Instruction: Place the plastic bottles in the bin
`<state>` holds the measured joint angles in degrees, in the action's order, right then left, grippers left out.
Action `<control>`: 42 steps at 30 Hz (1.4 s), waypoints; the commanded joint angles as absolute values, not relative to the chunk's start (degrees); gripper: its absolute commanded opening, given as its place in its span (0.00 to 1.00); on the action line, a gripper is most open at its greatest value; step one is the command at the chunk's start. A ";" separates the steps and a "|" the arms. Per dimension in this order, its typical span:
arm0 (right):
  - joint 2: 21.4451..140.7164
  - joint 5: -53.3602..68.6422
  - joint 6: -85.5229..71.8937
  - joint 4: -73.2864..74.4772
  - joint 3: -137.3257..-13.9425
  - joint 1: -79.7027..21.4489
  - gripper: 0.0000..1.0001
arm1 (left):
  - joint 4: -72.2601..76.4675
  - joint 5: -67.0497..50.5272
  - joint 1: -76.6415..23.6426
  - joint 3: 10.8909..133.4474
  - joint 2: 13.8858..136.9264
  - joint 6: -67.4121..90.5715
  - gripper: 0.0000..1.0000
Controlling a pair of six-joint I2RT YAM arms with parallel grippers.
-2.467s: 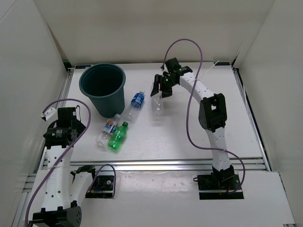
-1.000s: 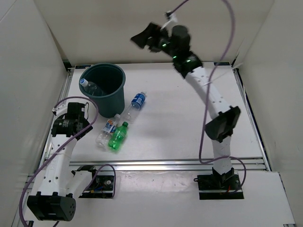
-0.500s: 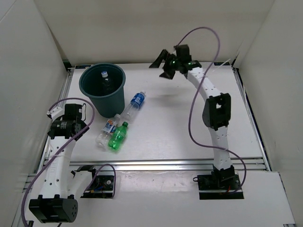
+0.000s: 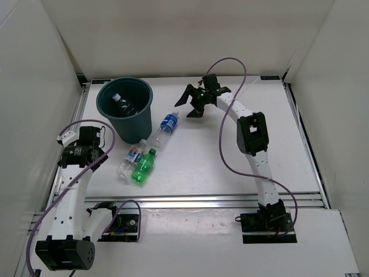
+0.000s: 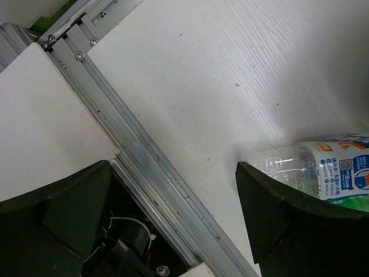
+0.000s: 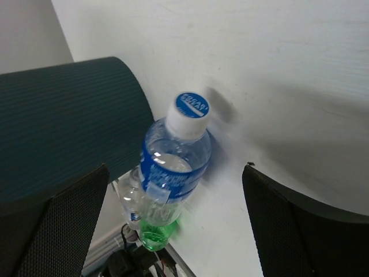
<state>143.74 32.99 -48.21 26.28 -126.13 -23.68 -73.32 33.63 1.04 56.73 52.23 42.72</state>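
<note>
Inside, the bin (image 4: 131,127) held one clear bottle (image 4: 121,103), lying tilted, well to the left of the right gripper (image 4: 196,99), whose jaws stood spread and empty. Just below-left of that gripper lay the blue-labelled bottle (image 4: 165,127). Beside the left gripper (image 5: 173,190), likewise spread and empty, lay the white-labelled bottle (image 5: 323,167) and the green bottle (image 4: 143,167). Moments earlier the binned bottle stood more upright, and the right gripper was farther from the blue-labelled bottle.

We look down on a white table (image 4: 196,173) with a fine, grain-like texture, enclosed by three plain white walls: a back wall (image 4: 173,34), a left wall (image 4: 29,75) and a right wall (image 4: 346,86). An aluminium rail (image 4: 202,201) borders the tabletop's near edge, with a white panel (image 4: 196,242) in front of it. The light is soft and even, and shadows are faint.
</note>
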 commanded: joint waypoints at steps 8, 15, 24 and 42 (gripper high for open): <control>152.13 37.88 -49.57 23.12 -127.00 -30.23 1.00 | -72.95 33.13 1.41 57.66 52.12 42.10 1.00; 152.93 38.23 -50.10 19.07 -125.68 -31.46 0.94 | -72.42 32.09 1.41 57.66 51.59 41.04 1.00; 140.99 31.56 -41.85 21.79 -113.30 -30.42 0.53 | -72.42 32.08 1.41 57.66 50.45 41.04 1.00; 115.91 20.38 -27.95 22.26 -131.20 -35.06 0.43 | -71.99 31.47 1.41 57.13 45.00 41.40 1.00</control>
<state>116.29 21.04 -30.87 27.66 -123.66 -31.31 -73.23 32.71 1.04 56.73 46.61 42.85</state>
